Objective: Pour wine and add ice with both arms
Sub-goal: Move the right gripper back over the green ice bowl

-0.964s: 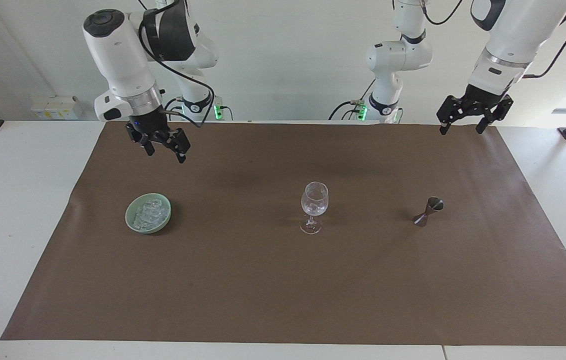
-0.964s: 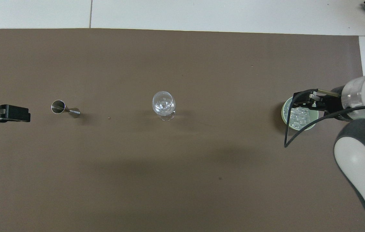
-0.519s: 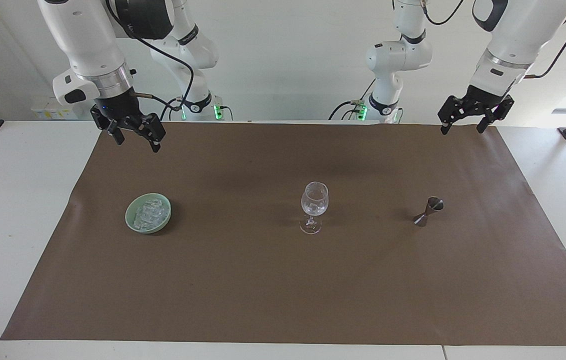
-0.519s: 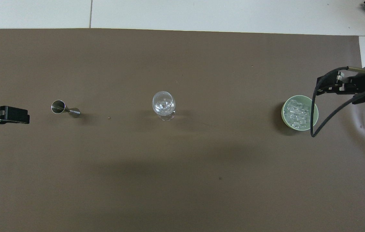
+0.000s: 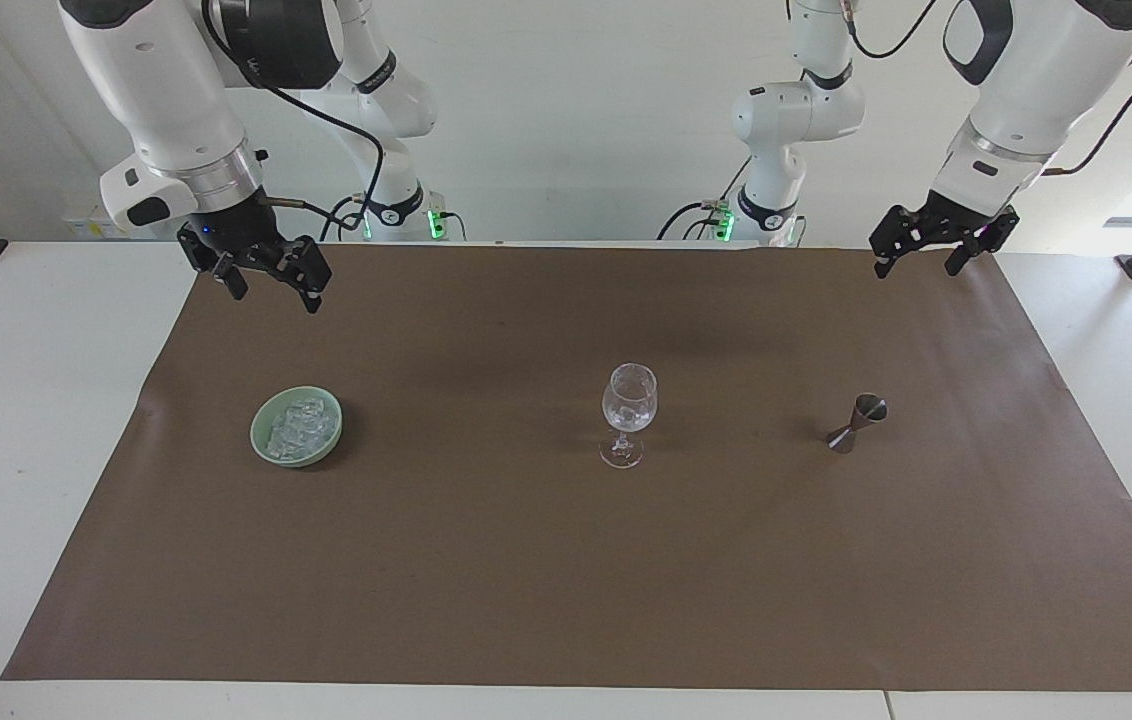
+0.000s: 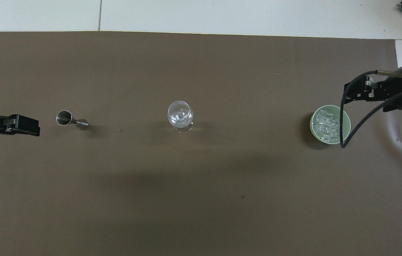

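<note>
A clear wine glass (image 5: 629, 410) stands at the middle of the brown mat; it also shows in the overhead view (image 6: 180, 113), with glassy bits in its bowl. The ice (image 5: 298, 425) is heaped in a pale green bowl (image 5: 261, 440) toward the right arm's end; both show from overhead, the ice (image 6: 327, 124) and the bowl (image 6: 313, 124). A small metal jigger (image 5: 858, 422) sits toward the left arm's end (image 6: 71, 119). My right gripper (image 5: 273, 295) (image 6: 347, 96) is open and empty, raised over the mat beside the bowl. My left gripper (image 5: 916, 268) (image 6: 34, 125) is open and empty, raised over the mat's end by the jigger.
The brown mat (image 5: 566, 580) covers most of the white table (image 5: 26, 400). A black cable (image 6: 350, 131) hangs from the right wrist and crosses the bowl's rim in the overhead view. Both arm bases stand at the robots' edge of the table.
My right gripper rose from over the ice bowl and drew back toward the right arm's end of the mat. My left gripper shifted slightly toward the jigger.
</note>
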Tool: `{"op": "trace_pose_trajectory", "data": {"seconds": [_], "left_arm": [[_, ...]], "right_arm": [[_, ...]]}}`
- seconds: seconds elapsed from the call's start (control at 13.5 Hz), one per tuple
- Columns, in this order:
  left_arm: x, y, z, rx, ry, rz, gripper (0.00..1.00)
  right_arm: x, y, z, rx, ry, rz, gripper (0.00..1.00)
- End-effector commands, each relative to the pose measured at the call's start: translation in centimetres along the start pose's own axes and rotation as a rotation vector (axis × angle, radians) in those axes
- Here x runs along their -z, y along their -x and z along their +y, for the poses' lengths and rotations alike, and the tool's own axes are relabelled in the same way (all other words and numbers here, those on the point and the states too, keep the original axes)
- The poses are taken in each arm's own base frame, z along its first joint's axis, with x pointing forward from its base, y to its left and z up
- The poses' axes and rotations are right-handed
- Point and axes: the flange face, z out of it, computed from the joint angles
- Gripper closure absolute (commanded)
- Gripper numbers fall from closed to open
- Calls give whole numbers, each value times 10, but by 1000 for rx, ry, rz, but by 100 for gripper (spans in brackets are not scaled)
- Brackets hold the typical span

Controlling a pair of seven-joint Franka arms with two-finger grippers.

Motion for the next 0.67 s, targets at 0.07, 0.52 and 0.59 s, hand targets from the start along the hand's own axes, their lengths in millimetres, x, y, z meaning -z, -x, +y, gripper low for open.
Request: {"op": "trace_pose_trajectory", "data": {"seconds": [0.07, 0.52, 0.59], "left_arm": [[5, 11, -4, -7, -5, 1, 0], [8, 10, 3, -11, 14, 11, 0], [7, 10, 2, -7, 22, 9, 0]], "right_arm": [[-4, 2, 0, 24, 11, 1, 0], [2, 12, 5, 37, 26, -5, 0], [0, 11, 9, 49, 26, -8, 0]]}}
